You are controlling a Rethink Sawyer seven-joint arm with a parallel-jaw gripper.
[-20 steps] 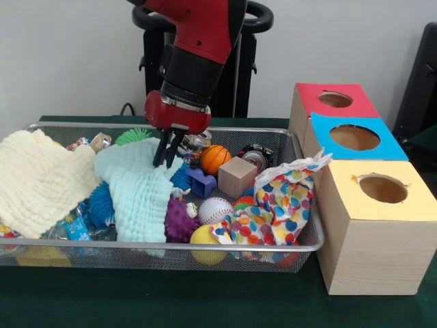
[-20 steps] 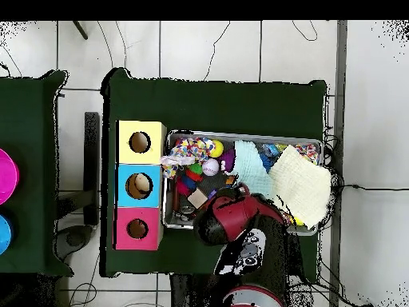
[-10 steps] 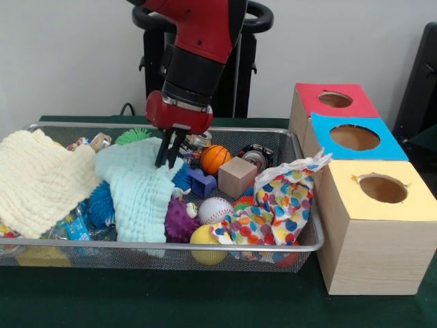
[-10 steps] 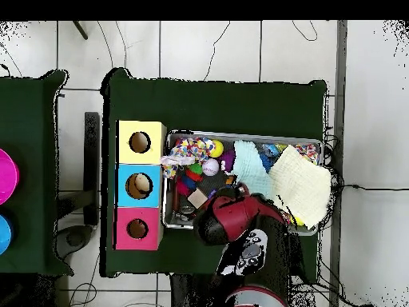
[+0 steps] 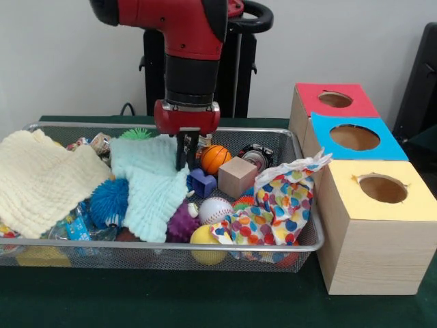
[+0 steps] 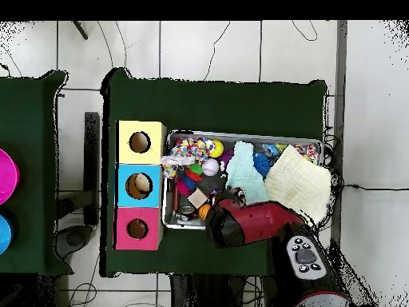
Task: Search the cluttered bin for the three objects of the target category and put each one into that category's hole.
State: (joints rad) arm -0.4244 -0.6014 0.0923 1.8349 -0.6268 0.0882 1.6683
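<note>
A wire mesh bin (image 5: 171, 244) holds a jumble of toys and cloths. My gripper (image 5: 183, 161) hangs over the bin's middle, its fingers pinched on the right edge of a mint cloth (image 5: 150, 188). Just right of it lie an orange basketball (image 5: 215, 158), a blue block (image 5: 202, 183) and a wooden cube (image 5: 237, 177). A white baseball (image 5: 215, 210), a yellow ball (image 5: 207, 238) and a purple spiky ball (image 5: 181, 222) lie near the front. A blue spiky ball (image 5: 109, 203) shows left of the mint cloth. In the overhead view the arm (image 6: 256, 224) hides the gripper.
A cream cloth (image 5: 41, 181) drapes over the bin's left end and a dotted colourful cloth (image 5: 283, 201) over its right. Right of the bin stand three boxes with round holes: red (image 5: 307, 96), blue (image 5: 324, 133) and yellow (image 5: 355, 198). A green spiky ball (image 5: 134, 133) lies at the back.
The arm swung upright and the gripper shifted right, dragging the mint cloth with it. The blue spiky ball, mostly covered before, now shows.
</note>
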